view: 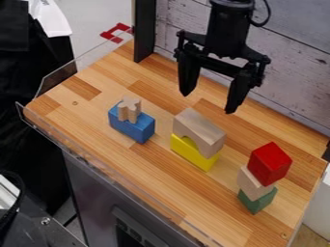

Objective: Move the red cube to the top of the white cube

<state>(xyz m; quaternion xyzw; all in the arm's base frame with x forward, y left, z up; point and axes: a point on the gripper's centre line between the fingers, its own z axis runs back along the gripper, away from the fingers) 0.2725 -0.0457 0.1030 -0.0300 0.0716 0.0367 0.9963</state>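
The gripper (pixel 209 102) is held above the tabletop (pixel 161 181), its fingers spread apart with nothing clamped between them. Relative to the gripper, the red cube (pixel 270 163) is located lower and to the right in view, well apart. It is seated on the pale cube (pixel 250 184), which is supported by the green block (pixel 258 201).
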